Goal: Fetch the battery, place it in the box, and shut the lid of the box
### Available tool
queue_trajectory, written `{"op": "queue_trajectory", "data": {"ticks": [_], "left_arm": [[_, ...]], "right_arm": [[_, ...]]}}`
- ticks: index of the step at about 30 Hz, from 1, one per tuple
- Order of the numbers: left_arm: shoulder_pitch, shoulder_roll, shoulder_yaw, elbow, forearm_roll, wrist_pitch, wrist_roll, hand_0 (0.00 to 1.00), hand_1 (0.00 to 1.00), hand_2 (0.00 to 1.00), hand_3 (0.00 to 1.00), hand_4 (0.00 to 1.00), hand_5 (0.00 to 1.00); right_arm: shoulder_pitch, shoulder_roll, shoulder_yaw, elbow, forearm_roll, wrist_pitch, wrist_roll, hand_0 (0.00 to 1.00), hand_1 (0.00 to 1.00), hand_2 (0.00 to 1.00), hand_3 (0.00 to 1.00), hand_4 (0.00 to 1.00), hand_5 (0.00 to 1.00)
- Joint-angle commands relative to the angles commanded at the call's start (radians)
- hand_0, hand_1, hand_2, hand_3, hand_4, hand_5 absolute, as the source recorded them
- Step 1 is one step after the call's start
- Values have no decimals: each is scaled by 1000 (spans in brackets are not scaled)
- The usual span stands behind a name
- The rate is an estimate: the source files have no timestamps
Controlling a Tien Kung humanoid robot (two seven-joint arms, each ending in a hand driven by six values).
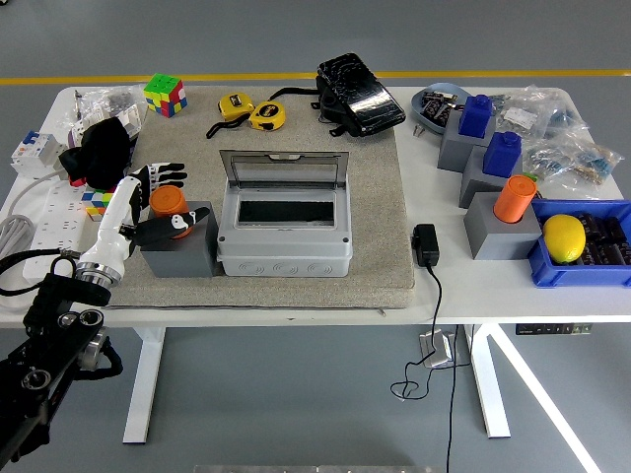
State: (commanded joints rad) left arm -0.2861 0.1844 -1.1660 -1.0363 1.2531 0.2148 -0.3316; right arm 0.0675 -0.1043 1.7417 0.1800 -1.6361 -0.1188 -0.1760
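The left robot hand (158,202) reaches in from the 8 o'clock corner of the bench (296,296) and closes around the orange battery (168,202), which stands upright in a grey holder block (182,246) on the beige mat (380,197). Its fingers (168,175) extend straight behind the battery at the 12 o'clock side while the thumb presses in at the front, so the battery sits inside the grip, still seated in the holder. Just beside the holder, at its 3 o'clock, is the grey box (284,241) with its clear lid (284,169) tilted up and open at the far edge. A second orange battery (514,198) stands in another grey holder well apart at the 3 o'clock end of the bench, next to a blue tray (552,271) holding a lemon (564,237). A puzzle cube (165,95) and two yellow tape measures (252,111) lie toward 12 o'clock.
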Motion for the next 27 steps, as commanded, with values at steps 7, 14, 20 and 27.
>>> {"op": "queue_trajectory", "data": {"ticks": [7, 14, 20, 27], "left_arm": [[-1, -2, 3, -2, 3, 5, 0, 527, 654, 669, 677, 998, 15], [1, -4, 4, -3, 1, 9, -3, 524, 653, 665, 674, 998, 16], [2, -4, 4, -3, -3, 8, -4, 517, 645, 646, 654, 998, 18], [4, -7, 3, -3, -7, 9, -6, 495, 623, 576, 594, 998, 20]], "right_arm": [[1, 1, 2, 0, -2, 0, 0, 850, 845, 816, 864, 998, 998], [0, 1, 9, 0, -5, 0, -1, 850, 846, 816, 866, 998, 998], [1, 1, 8, 0, -3, 0, 0, 850, 846, 816, 865, 998, 998], [1, 1, 10, 0, -7, 0, -2, 849, 846, 816, 866, 998, 998]]}}
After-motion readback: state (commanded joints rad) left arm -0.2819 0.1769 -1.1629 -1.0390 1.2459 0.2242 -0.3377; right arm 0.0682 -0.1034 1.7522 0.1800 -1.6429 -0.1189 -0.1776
